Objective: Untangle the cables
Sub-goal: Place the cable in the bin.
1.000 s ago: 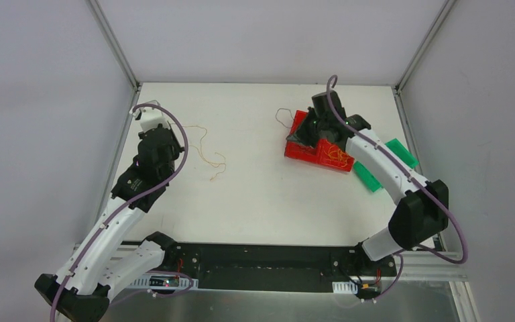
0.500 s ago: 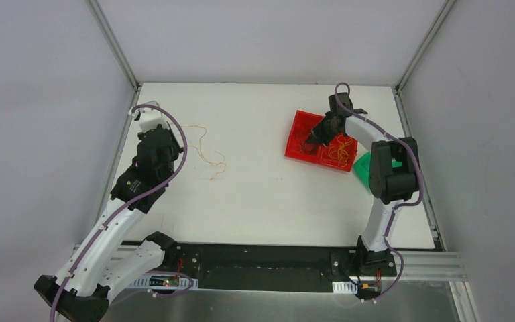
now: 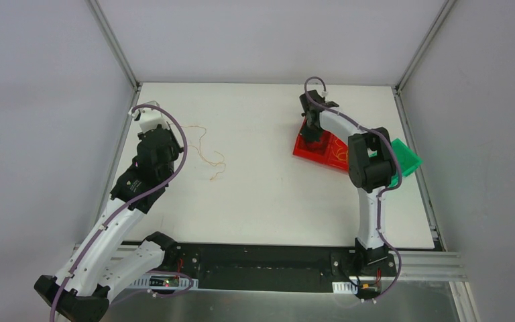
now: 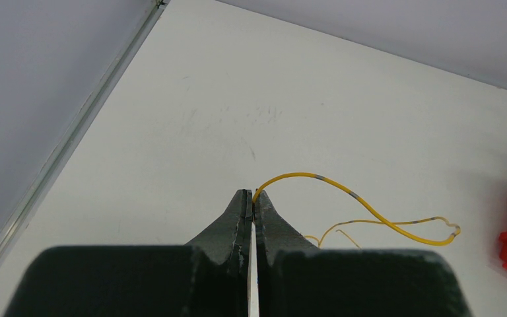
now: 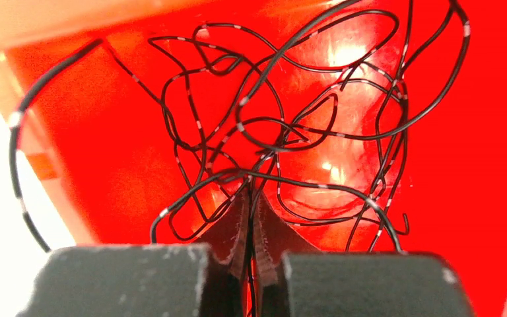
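In the red plastic bin, now nips tangled thin black wires in right gripper; still clamps thin yellow wire in left gripper, colours parted.

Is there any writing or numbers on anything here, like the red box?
None can be read.
The red bin, green bin and table bear no writing.
The yellow cable and black cables carry only plain bands.
The boards at the arm bases are too small to read.
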`<control>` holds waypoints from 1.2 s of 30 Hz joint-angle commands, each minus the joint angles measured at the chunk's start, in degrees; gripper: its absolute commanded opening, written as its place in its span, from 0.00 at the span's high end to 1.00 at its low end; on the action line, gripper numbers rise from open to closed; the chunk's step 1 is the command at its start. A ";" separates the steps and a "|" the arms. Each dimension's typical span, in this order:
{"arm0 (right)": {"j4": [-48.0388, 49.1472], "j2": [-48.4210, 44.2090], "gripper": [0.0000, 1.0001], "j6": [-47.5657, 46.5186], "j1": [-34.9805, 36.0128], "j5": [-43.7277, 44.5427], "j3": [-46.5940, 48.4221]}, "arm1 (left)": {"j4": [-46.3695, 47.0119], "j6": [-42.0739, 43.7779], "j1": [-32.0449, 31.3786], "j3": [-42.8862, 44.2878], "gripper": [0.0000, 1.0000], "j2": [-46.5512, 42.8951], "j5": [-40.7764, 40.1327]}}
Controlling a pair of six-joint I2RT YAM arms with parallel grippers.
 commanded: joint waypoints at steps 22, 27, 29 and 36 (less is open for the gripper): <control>-11.27 -4.34 0.61 -3.24 7.31 10.37 10.47 | 1.31 -0.07 0.31 -0.30 1.00 -0.61 1.01; -11.56 -7.11 0.55 -3.37 6.99 9.74 10.70 | 1.28 -0.07 0.31 -0.26 1.00 -0.39 0.83; -11.35 -8.46 0.53 -3.47 6.87 9.32 10.61 | 1.33 -0.10 0.31 -0.32 1.00 -0.36 1.16; -11.94 -13.75 0.36 -5.10 6.56 8.17 11.53 | 1.28 -0.20 0.31 -0.22 1.00 -0.13 2.84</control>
